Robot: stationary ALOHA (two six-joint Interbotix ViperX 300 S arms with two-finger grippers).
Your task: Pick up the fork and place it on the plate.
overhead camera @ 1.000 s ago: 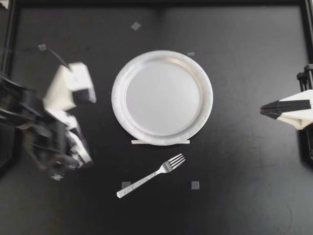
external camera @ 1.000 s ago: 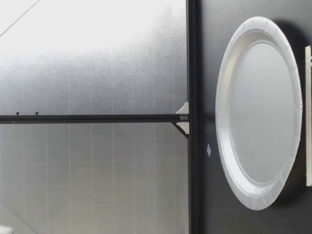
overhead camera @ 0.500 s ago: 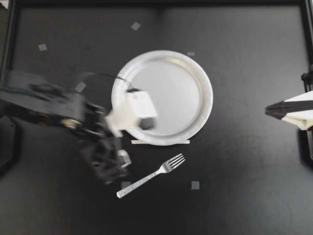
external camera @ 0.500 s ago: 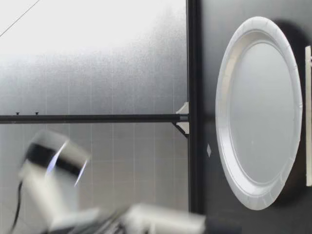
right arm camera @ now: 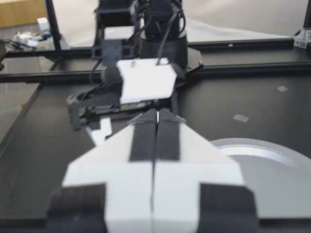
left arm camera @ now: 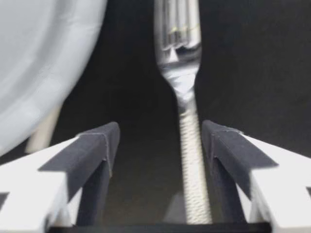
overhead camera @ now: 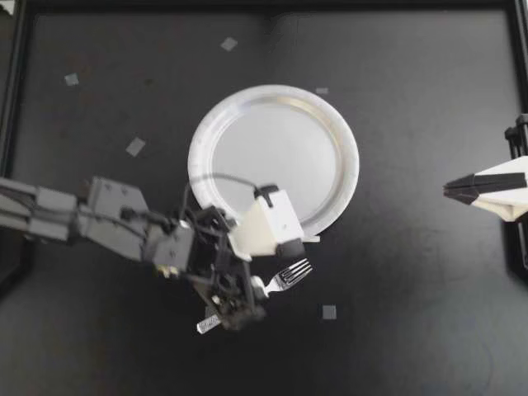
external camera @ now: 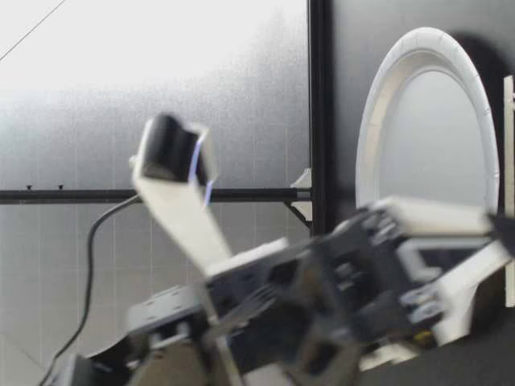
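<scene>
Table (overhead camera: 412,330): black, edged by a black frame rail (overhead camera: 371,5); small grey tape squares (overhead camera: 329,312) lay scattered on it. Backdrop: a pale tiled wall (external camera: 161,80), brightly lit, crossed by one black bar (external camera: 64,195).

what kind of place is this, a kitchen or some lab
Most likely a robotics lab bench, not a kitchen: my left gripper and my right gripper work at a black table marked with tape squares, with a paper plate and a fork set out.
</scene>
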